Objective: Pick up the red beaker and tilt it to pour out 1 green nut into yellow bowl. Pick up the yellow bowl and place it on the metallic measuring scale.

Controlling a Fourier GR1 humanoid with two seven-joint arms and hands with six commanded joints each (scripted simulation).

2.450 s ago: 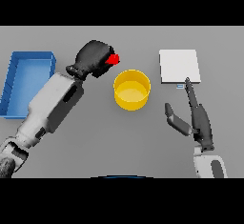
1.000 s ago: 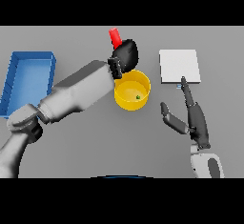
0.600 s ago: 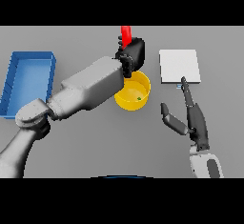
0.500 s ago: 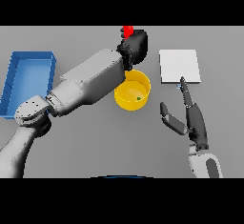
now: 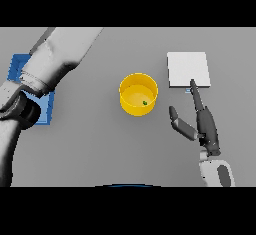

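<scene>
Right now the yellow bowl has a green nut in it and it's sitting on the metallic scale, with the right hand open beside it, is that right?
Not quite. The head view shows the yellow bowl standing on the grey table, left of the metallic scale and apart from it. The rest holds: a green nut lies in it, and the right hand is open beside it.

Even, soft light fills the head view, bright enough to read every colour, with no visible lamp and no glare. The grey bench (image 5: 100, 144) is a flat tone that lightens slightly towards the far edge. Shadows are faint: only a soft dim rim shows beside the yellow bowl (image 5: 138, 94), whose inner wall is shaded on one side. The white scale (image 5: 188, 69) reads as the brightest patch, without highlights. The left arm (image 5: 55, 59), close to the camera, looks large and soft-edged. The right robot hand (image 5: 205, 126) is dark with little surface detail.
</scene>
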